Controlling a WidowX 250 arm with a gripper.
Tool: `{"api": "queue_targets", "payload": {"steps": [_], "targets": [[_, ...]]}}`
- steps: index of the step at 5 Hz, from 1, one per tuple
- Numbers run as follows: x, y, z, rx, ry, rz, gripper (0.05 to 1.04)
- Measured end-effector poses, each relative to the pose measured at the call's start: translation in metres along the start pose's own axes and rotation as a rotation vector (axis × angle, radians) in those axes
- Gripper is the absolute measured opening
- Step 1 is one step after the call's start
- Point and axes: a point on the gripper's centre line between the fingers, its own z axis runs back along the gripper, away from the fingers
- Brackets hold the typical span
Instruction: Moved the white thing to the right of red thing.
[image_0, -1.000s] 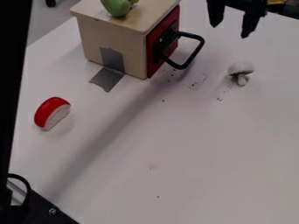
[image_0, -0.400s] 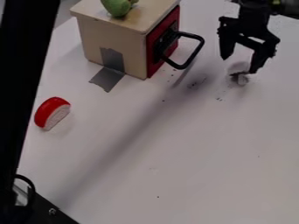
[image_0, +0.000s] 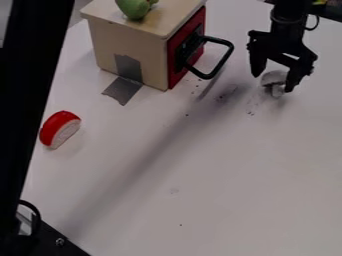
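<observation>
Running down the left side of the camera view, a broad black post (image_0: 33, 100) slants slightly, and beside its foot a black metal plate (image_0: 57, 242) with a screw in it takes up the bottom corner, a thin black cable (image_0: 35, 212) curving above it. Just right of the post, a half-round toy piece with a red rind and white face (image_0: 59, 129) sits on the pale table (image_0: 207, 200), its white face turned towards the lower right. Next comes a light wooden box (image_0: 127, 45), with grey tape (image_0: 122, 91) running from its side down onto the table. A green toy fruit (image_0: 135, 8) rests on its top. The box's right-hand face is a red door (image_0: 175, 75) with a black loop handle (image_0: 229, 52) jutting out over the table. Dark specks (image_0: 251, 113) dot the surface between the box and the white toy mushroom (image_0: 272, 78), which lies well to the right of the red-rinded piece. Over the mushroom hangs the black gripper (image_0: 272, 82), jaws apart, one to each side of the cap; the right one overlaps the mushroom in the view, and whether it touches I cannot tell.
</observation>
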Motion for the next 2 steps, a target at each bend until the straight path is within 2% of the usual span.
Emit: {"api": "queue_targets", "payload": {"steps": [1,2], "targets": [[0.0013,0.0008,-0.0120,0.005,-0.008,0.019,0.999],[0.0012,0.0071,-0.0188,0.004,-0.003,0.048,0.951]]}}
